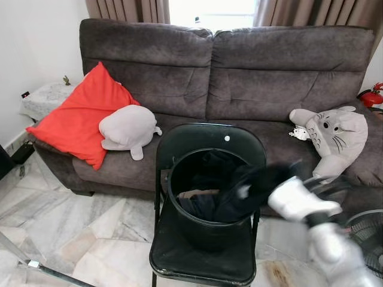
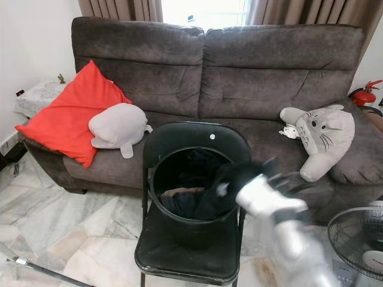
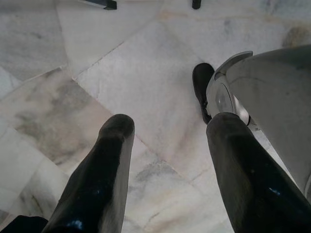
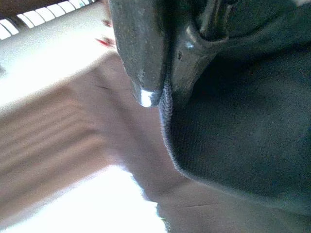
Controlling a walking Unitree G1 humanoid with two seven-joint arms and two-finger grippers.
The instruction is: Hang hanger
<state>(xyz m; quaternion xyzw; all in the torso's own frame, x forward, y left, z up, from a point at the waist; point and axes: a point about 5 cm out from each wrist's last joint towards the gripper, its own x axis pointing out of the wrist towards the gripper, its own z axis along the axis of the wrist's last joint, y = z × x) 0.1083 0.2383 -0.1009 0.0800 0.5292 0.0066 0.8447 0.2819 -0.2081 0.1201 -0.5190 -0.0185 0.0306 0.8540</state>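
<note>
Dark cloth (image 1: 239, 191) trails from the right gripper (image 1: 254, 179), which reaches in from the right over the far-right rim of a black bucket (image 1: 179, 206) and looks clamped on the fabric; in the right wrist view one finger (image 4: 141, 53) presses straight against the garment. No hanger can be made out, either because the cloth hides it or because the blur does. The bucket stands on the seat of a black folding chair (image 1: 206, 140) in front of a brown sofa (image 1: 239, 66). More dark clothing lies inside it, with a strip of brownish fabric (image 1: 197, 194) near the left.

The risks are of the hold's own making: the cloth hangs partly inside the bucket, so a fast pull could drag other garments out, tip the bucket off the chair, or let the fabric slip from a shallow pinch.

The left gripper (image 3: 167, 160) hangs idle over the marble floor (image 3: 58, 87), fingers spread apart.
</note>
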